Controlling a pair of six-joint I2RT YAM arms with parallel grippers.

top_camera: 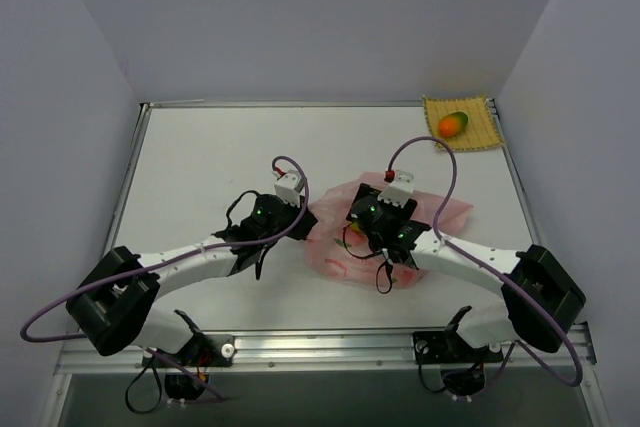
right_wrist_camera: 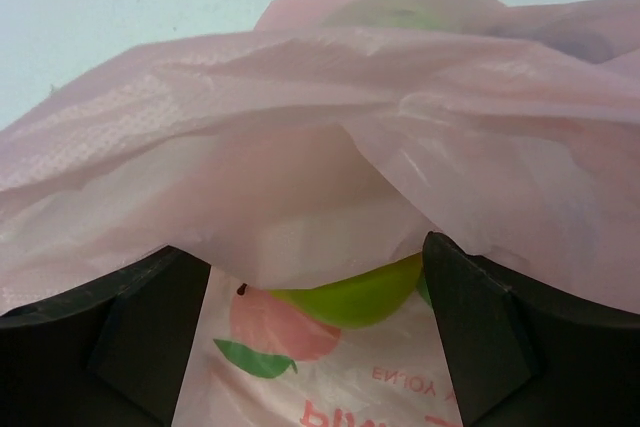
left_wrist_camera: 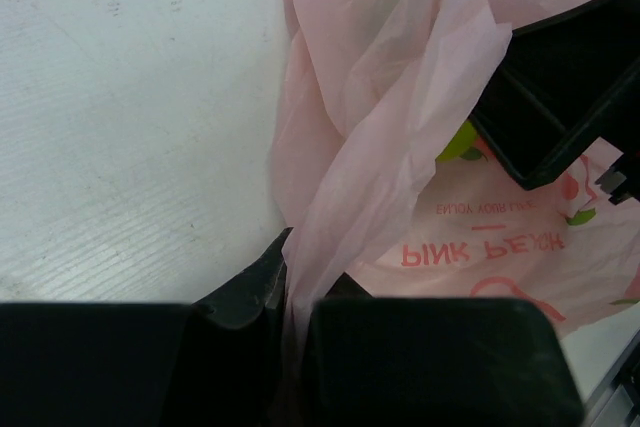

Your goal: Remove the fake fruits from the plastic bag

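On the surface (top_camera: 200, 167), your plastic bag (top_camera: 440, 209).
Left wrist view alone shows left claw (left_wrist_camera: 290, 282) pinching it; right claw (right_wrist_camera: 312, 252) gapes by green fruit (right_wrist_camera: 350, 292).

plastic bag (top_camera: 335, 252): thin translucent pink film, crumpled, lying low at centre, printed with peaches and red lettering. green fruit (right_wrist_camera: 355, 297): glossy, rounded, inside the bag under a fold. mango (top_camera: 452, 124): orange-green, outside the bag, far right, well apart.

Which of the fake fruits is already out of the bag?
The orange-green mango, lying on the yellow mat at the far right corner. The green fruit sits inside the pink bag.
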